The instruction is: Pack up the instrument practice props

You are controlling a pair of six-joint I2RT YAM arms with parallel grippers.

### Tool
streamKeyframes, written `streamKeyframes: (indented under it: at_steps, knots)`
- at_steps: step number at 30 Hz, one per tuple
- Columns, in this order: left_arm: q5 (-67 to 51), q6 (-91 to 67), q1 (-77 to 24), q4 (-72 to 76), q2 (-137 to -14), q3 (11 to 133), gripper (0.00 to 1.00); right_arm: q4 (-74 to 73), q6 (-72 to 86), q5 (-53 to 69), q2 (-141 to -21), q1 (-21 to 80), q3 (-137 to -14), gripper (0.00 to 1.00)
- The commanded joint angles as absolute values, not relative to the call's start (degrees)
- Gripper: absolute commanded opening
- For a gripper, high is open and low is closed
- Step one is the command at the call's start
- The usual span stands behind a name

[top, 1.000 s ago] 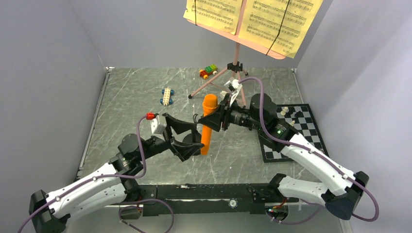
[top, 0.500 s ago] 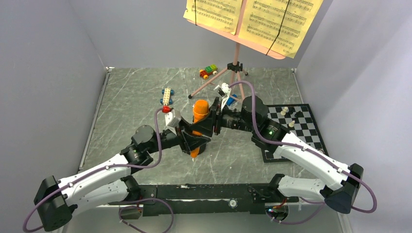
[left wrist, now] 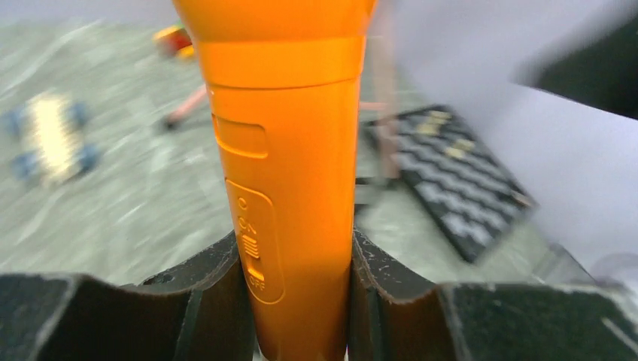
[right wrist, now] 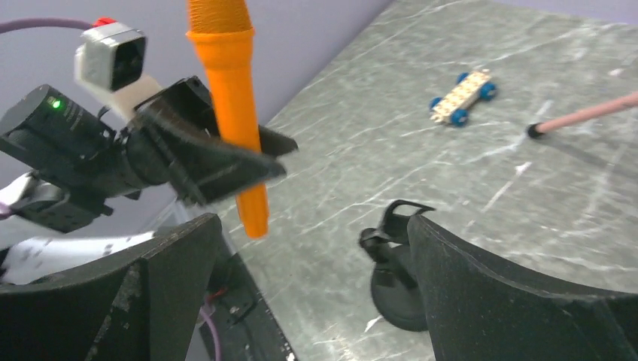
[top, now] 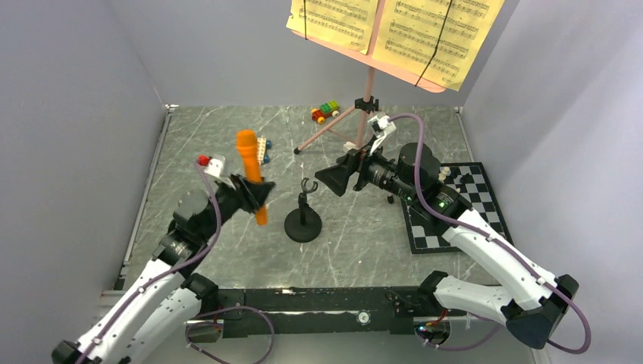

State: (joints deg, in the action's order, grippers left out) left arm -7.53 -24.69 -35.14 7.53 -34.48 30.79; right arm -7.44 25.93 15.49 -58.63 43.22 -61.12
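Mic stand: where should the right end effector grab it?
Grip the mic stand by its thin upright stem, between round base and top clip, approached level from the right. The base lies flat and wide; the open right end effector faces the stem.

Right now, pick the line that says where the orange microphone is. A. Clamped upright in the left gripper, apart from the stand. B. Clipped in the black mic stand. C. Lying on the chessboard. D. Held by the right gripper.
A: the left gripper is shut on the orange microphone, which stands upright apart from the mic stand; the stand's clip is empty, and the right gripper is open.
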Motion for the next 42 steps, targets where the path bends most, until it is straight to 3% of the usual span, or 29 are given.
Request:
streamKeyframes:
  at_steps: [1, 7, 17, 27, 38, 42]
  knots:
    - [0.6, -31.1, -17.4, -15.8, -41.0, 37.7, 0.00, -9.7, 25.1, 9.2, -57.1, 41.8, -60.2, 1.00]
    - [4.3, -37.3, 3.5, -16.5, -58.3, 41.8, 0.00, -8.9, 27.1, 3.5, -55.3, 41.9, -57.6, 1.00]
    - [5.6, -34.3, 19.4, -19.4, -81.9, 54.5, 0.00, -12.3, 26.4, 0.4, -48.3, 41.9, -53.7, 1.00]
    - [3.5, -27.3, 22.0, -20.3, -97.3, 63.2, 0.07, -14.5, 25.3, 0.2, -47.1, 42.0, -54.2, 1.00]
    - [1.9, -27.2, 22.1, -20.2, -104.4, 64.4, 0.31, -15.6, 24.0, 0.2, -50.5, 41.9, -56.3, 1.00]
    - [1.8, -27.0, 22.1, -20.5, -105.2, 64.1, 0.32, -15.1, 24.0, -1.1, -50.8, 41.9, -56.1, 1.00]
